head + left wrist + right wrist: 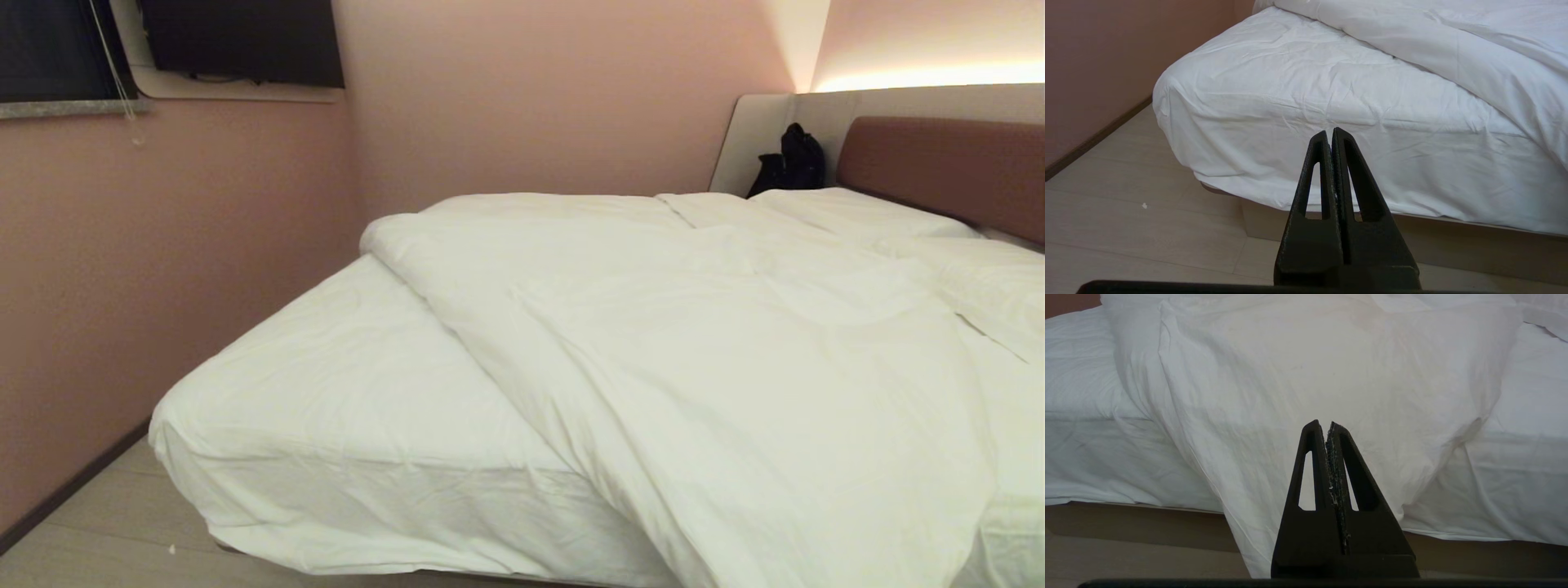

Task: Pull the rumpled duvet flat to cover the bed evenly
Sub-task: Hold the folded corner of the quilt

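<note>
The puffy white duvet [702,351] lies skewed across the bed [326,392], bunched toward the right, and it hangs over the near side toward the floor. It leaves the left foot corner of the sheeted mattress bare. My left gripper [1329,132] is shut and empty, short of the bare mattress side [1298,134]. Shut and empty too, my right gripper [1323,425] faces the hanging duvet [1306,375] without touching it. Neither arm shows in the head view.
A pink wall [122,286] runs close along the bed's left side, leaving a narrow strip of pale wood floor [106,531]. Flat pillows [857,214] lie by the reddish-brown headboard [947,167]. A black bag [790,162] stands in the far corner. The beige bed base [1453,245] shows below the sheet.
</note>
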`<state>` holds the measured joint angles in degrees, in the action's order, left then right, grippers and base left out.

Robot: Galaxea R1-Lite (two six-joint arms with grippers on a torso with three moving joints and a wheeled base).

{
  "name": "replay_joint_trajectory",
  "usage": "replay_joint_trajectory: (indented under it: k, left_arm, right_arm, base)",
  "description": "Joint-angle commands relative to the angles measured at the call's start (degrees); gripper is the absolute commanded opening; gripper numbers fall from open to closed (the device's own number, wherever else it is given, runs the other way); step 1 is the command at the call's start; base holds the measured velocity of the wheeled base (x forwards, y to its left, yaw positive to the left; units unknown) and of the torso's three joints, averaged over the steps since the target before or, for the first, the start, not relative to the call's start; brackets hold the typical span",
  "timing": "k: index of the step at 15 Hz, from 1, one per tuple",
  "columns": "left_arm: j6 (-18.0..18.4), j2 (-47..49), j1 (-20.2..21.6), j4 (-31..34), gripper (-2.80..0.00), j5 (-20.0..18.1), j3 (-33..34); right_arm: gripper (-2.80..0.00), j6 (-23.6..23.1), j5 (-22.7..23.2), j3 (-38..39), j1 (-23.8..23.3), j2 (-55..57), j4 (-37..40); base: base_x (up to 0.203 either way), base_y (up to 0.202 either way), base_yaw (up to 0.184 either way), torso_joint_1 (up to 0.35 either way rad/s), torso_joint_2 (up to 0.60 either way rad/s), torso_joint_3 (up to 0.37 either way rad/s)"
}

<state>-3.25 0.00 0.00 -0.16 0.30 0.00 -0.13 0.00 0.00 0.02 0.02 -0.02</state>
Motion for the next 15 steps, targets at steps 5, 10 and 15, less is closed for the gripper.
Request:
replay_joint_trajectory:
  k: [5, 10, 15]
  left_arm:
    - [-0.08, 0.00, 0.00, -0.02, -2.80, 0.05, 0.00]
    - [-0.08, 0.00, 0.00, -0.02, -2.80, 0.05, 0.00]
    - [-0.08, 0.00, 0.00, -0.02, -2.80, 0.05, 0.00]
  right_arm:
    - [-2.80, 0.13, -0.09, 0.00, -0.02, -0.02, -0.06]
    - [-2.80, -1.25, 0.15, -3.60, -0.02, 0.19, 2.62]
    - [-2.80, -1.54, 7.72, -21.92, 0.03, 13.18, 11.28]
  base:
    - [0.000, 0.000, 0.000, 0.000, 0.00, 0.000]
    - [0.000, 0.000, 0.000, 0.000, 0.00, 0.000]
    - [0.000, 0.000, 0.000, 0.000, 0.00, 0.000]
